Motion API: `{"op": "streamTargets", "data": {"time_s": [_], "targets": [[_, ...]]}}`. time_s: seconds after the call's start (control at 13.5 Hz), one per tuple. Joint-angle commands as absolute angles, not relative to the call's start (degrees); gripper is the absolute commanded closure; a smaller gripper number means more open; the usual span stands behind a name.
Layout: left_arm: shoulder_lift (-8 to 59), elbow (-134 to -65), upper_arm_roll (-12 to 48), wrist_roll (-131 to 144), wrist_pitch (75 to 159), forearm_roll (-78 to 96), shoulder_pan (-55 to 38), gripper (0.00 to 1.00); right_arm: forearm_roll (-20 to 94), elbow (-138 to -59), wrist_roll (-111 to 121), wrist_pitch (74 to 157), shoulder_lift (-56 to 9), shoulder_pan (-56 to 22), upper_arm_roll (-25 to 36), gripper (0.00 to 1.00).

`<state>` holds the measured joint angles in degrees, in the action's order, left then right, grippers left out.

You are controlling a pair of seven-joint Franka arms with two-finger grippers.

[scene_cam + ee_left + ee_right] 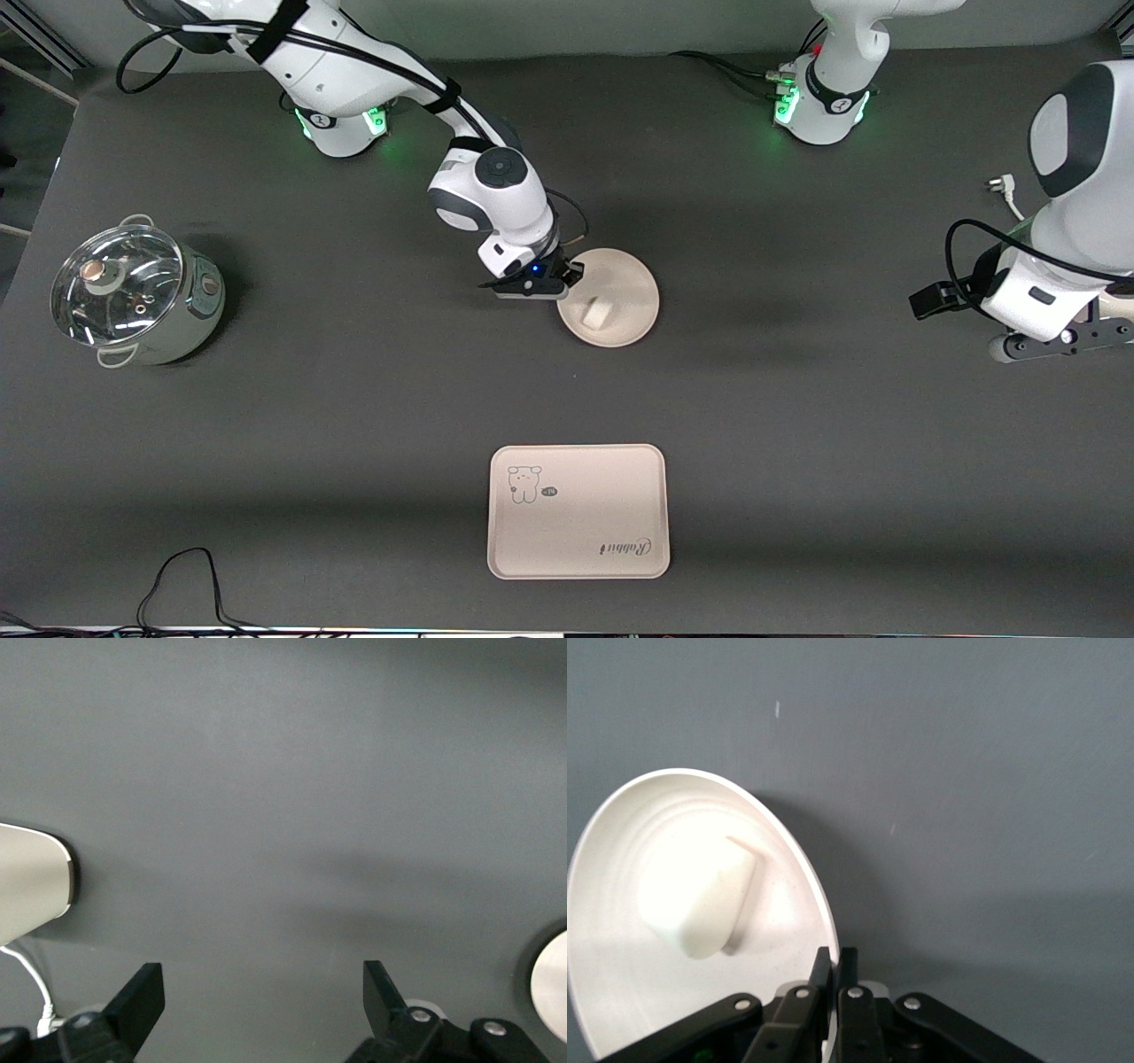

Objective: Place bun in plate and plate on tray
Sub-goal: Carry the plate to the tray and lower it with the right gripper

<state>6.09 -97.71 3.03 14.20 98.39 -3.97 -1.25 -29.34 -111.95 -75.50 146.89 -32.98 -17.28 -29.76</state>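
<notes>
My right end effector (567,276) is down at the plate (620,292), fingers (824,988) pinched nearly together on the plate's rim at the edge toward the right arm's end of the worktop (797,443). Right wrist view confirms it: rim sits between the two closed fingers, one on the inside of the plate, one outside.

Plate looks tipped up in the right wrist view, with a dark shadow under its raised edge. Cannot tell from the front view whether any part of it is touching the worktop.

Bun (594,313) lies in the plate, on the part nearer the front camera, resting on its side. It is apart from my fingers; I'm gripping rim only.

Tray (578,511) sits flat on the worktop, well apart from the plate and nearer the front camera. Bear drawing in the tray corner toward the right arm's end, "Rabbit" lettering at the corner diagonal to it. Nothing on it.

My left end effector (1063,341) waits over the left arm's end of the worktop, well apart from plate and tray. Fingers (137,1001) spread wide, nothing between them, bare worktop below in the left wrist view.

Pot with a glass lid (133,297) stands at the right arm's end of the worktop, well clear of everything.
</notes>
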Motion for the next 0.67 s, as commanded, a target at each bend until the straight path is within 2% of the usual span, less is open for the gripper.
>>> {"op": "streamTargets", "data": {"time_s": [0.0,0.37,0.59], "targets": [[6.2,-93.4,1.5,13.4,93.5,-6.6,-2.6,0.0,-27.5,-101.8,-71.1,136.6,-33.4,-15.3,-31.2,1.0],[6.9,-92.6,-0.8,12.8,92.4,-6.7,-2.9,0.0,-5.7,-86.8,-47.3,135.2,-34.7,-15.1,-19.8,1.0],[8.1,-92.8,-1.4,12.1,92.5,-6.6,-3.1,0.0,-2.3,-68.8,-42.0,132.7,-44.8,-15.2,-17.3,1.0]]}}
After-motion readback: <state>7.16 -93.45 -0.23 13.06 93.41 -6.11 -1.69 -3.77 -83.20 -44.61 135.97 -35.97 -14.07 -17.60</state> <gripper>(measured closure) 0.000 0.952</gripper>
